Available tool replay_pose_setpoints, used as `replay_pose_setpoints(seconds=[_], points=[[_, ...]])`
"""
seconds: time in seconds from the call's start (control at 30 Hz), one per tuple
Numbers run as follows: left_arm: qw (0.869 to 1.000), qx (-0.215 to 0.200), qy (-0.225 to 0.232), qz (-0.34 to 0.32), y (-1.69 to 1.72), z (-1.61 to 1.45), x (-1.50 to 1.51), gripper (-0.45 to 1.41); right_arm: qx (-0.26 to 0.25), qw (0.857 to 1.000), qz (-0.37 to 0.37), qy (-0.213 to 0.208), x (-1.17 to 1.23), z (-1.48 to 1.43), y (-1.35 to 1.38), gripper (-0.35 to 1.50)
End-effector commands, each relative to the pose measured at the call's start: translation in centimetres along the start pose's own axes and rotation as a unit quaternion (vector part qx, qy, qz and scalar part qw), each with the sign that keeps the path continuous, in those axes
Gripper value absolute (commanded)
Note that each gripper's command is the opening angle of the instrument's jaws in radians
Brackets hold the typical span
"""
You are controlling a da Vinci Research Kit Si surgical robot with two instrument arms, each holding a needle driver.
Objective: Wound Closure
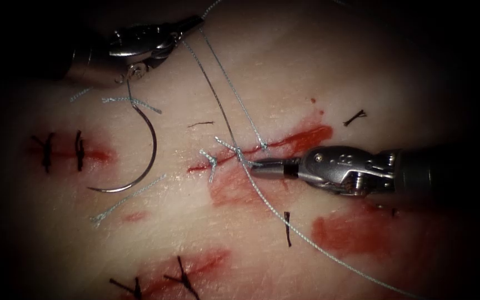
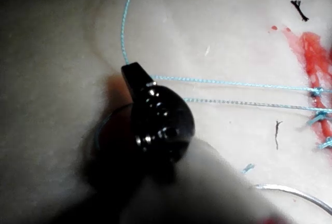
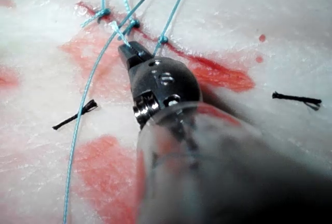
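The left pincer (image 1: 187, 25) sits at the far left of the tissue (image 1: 284, 72), its jaws closed on the thread (image 1: 218, 105) close to where two strands run away from it toward the cut (image 1: 262, 149). The right pincer (image 1: 259, 165) comes in from the right, its long axis lying almost level and its tip pointing left, jaws closed at a short pale thread tail (image 1: 249, 163) beside the knots on the cut; whether that tail is actually gripped cannot be told. The needle (image 1: 150, 145) lies free on the tissue, held by neither tool and well to the left of the cut, not in the tissue. Its curve bulges to the right, one end far up near the left tool's wrist, the other nearer and pointing left. Red fluid (image 1: 306, 139) marks the cut and the near tissue. Dark stitches (image 1: 62, 151) sit at the far left. No writing can be read on either tool
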Motion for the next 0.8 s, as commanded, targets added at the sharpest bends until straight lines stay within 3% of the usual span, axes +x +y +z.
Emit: replay_pose_setpoints(seconds=[0.03,0.8], points=[[1.0,0.0,0.0,0.0,0.02,0.06,-0.04,-0.45,0.005,1.0,0.002,-0.001,-0.01,0.11,-0.06,-0.35],[1.0,0.002,0.0,0.001,-0.05,0.04,-0.01,-0.45,0.018,1.0,0.022,-0.009,-0.07,0.13,-0.19,-0.35]])
